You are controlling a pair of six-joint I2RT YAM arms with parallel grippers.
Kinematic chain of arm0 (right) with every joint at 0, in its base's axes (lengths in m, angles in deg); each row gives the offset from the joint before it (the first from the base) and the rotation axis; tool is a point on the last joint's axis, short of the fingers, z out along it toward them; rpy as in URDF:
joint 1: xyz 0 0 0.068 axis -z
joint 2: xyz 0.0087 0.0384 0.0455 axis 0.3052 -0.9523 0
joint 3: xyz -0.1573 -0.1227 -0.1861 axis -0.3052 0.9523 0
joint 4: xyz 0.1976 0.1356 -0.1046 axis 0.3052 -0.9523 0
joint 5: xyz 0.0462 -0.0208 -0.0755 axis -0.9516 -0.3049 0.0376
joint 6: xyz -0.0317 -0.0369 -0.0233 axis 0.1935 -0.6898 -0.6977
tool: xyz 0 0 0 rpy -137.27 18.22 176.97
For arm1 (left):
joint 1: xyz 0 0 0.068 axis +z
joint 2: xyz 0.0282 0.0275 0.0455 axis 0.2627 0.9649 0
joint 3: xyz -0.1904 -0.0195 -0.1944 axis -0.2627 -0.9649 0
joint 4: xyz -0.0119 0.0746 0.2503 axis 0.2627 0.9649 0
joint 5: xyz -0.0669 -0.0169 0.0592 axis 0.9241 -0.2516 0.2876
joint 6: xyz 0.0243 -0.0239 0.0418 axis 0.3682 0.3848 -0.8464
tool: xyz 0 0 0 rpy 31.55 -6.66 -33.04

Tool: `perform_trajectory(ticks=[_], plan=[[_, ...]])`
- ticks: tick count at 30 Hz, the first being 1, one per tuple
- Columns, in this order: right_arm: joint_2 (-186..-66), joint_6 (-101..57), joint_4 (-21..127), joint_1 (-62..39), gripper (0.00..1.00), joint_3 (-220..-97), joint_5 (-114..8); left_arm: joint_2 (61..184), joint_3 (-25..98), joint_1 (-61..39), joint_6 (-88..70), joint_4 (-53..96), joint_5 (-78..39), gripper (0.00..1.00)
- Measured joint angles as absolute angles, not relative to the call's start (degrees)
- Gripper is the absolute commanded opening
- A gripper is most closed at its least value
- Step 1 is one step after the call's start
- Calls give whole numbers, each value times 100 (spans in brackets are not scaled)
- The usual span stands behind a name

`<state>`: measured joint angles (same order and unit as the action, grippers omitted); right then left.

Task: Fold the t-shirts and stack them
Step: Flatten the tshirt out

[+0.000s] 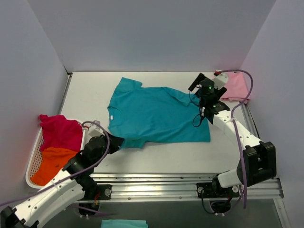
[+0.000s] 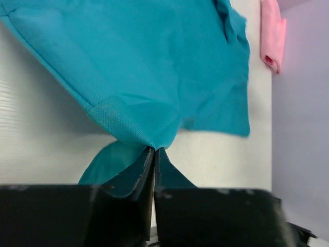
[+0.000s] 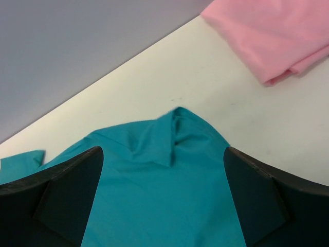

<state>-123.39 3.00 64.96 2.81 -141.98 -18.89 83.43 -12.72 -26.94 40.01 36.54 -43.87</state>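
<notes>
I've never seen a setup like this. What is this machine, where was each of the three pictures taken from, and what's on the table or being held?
This is a robot with two arms bolted at the near edge of a table. The wide picture looks down from above and behind them. The other two come from a camera on each wrist, so the dark shapes at the bottom are that arm's jaws. A teal t-shirt lies spread in the middle. The left arm has its jaws shut on the shirt's near sleeve. The right arm holds its jaws open over the shirt's far right corner, gripping nothing. A folded pink t-shirt lies at the far right. A white basket on the left holds a magenta-red t-shirt and an orange t-shirt.
</notes>
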Motion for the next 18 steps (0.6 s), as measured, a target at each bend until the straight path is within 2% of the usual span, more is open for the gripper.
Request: perform_trajectory(ticks=[1, 2, 4, 5, 6, 12, 18], plan=[[-12477, 313, 6557, 154, 95, -14270, -1915, 8079, -1272, -2637, 3949, 3901, -4507, 35], [-12662, 321, 6605, 21, 93, -14354, -1941, 7915, -1272, -2576, 3881, 4122, -4610, 45], [-13124, 346, 6693, -237, 92, -14605, -2009, 7867, -1272, -2452, 3793, 4452, -4721, 73], [-13390, 352, 6712, -344, 91, -14756, -2068, 7930, -1274, -2397, 3761, 4590, -4745, 92], [-13674, 370, 6712, -430, 91, -14944, -2112, 8029, -1274, -2347, 3717, 4712, -4763, 96], [-15233, 440, 6557, -738, 90, -15980, -2396, 8575, -1274, -2200, 3632, 5062, -4770, 94], [-15788, 540, 6120, -744, 86, -16395, -2273, 8391, -1285, -2139, 3551, 5071, -4774, 94]])
